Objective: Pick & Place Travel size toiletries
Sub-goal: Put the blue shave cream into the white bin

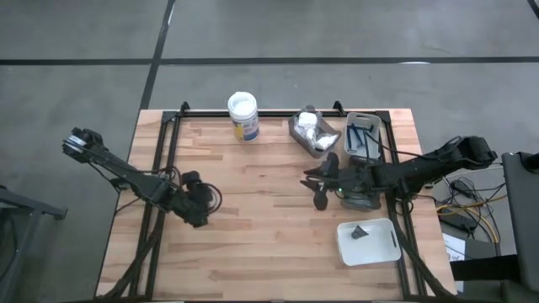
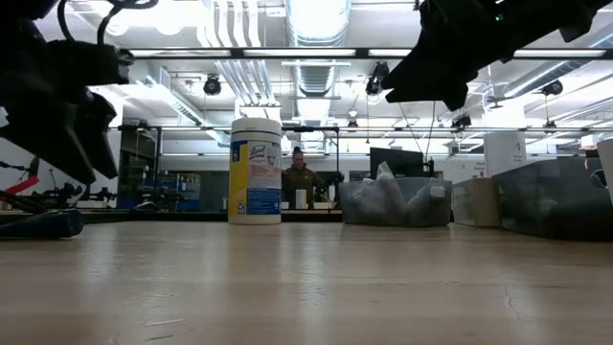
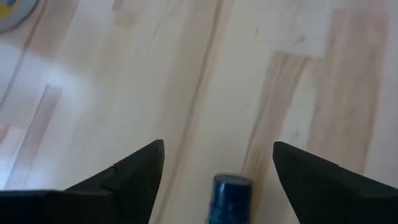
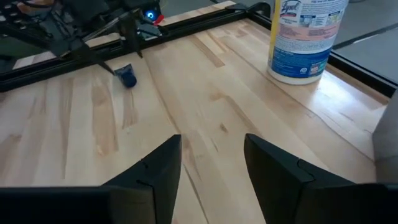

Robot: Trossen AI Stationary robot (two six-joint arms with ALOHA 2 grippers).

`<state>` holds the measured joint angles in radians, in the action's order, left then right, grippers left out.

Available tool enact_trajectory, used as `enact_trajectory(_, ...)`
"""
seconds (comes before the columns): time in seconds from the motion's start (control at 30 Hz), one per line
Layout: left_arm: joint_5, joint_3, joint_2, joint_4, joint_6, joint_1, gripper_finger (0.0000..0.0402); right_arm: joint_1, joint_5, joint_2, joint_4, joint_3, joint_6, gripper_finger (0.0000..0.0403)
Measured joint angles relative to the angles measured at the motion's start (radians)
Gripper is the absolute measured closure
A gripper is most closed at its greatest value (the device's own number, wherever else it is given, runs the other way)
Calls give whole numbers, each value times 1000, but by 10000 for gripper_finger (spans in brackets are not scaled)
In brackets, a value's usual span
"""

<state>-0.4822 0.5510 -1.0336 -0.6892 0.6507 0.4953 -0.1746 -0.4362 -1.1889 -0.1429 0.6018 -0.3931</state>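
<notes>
From above I see the tabletop (image 1: 253,227) mostly bare wood, with a white-lidded jar (image 1: 242,115) near its far edge, a grey tray (image 1: 313,132) of white packets (image 1: 306,124) just right of it, a second tray (image 1: 365,135) beside that holding thin blue sticks, and a white tray (image 1: 369,241) near the right front corner with one dark item (image 1: 360,233) in it.

My left claw (image 1: 202,204) sits low over the left half of the wood, well apart from every tray. My right claw (image 1: 322,187) hangs right of centre, between the grey tray and the white one.

The left wrist camera gives me what the overhead does not — a small blue-capped tube (image 3: 227,198) lying on the wood between the two dark fingers (image 3: 127,176), which stand wide apart and clear of it. The right wrist camera catches the same blue piece (image 4: 127,77) from across the table, lying just beside the left arm's tip, with the jar (image 4: 303,38) off to the side; nothing stands between. The right claw's own fingers (image 4: 152,174) are parted with only bare wood between them.

The low camera shows the jar (image 2: 256,170) upright, the grey tray (image 2: 395,202) to its right, and a person (image 2: 300,178) far back in the room.
</notes>
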Motion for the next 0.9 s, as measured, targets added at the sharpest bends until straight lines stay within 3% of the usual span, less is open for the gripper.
enact_trajectory(0.2,77,-33,0,-17,18,0,97,-24,0,0,-2,-2,0,211)
enact_trajectory(0.43,120,-168,1,34,78,0,99,-31,0,0,-3,-12,0,202)
enact_trajectory(0.67,142,-238,8,145,98,0,101,-31,0,0,-5,-17,0,218)
enact_trajectory(0.9,153,-242,9,159,106,0,136,-31,0,0,-5,-21,-1,238)
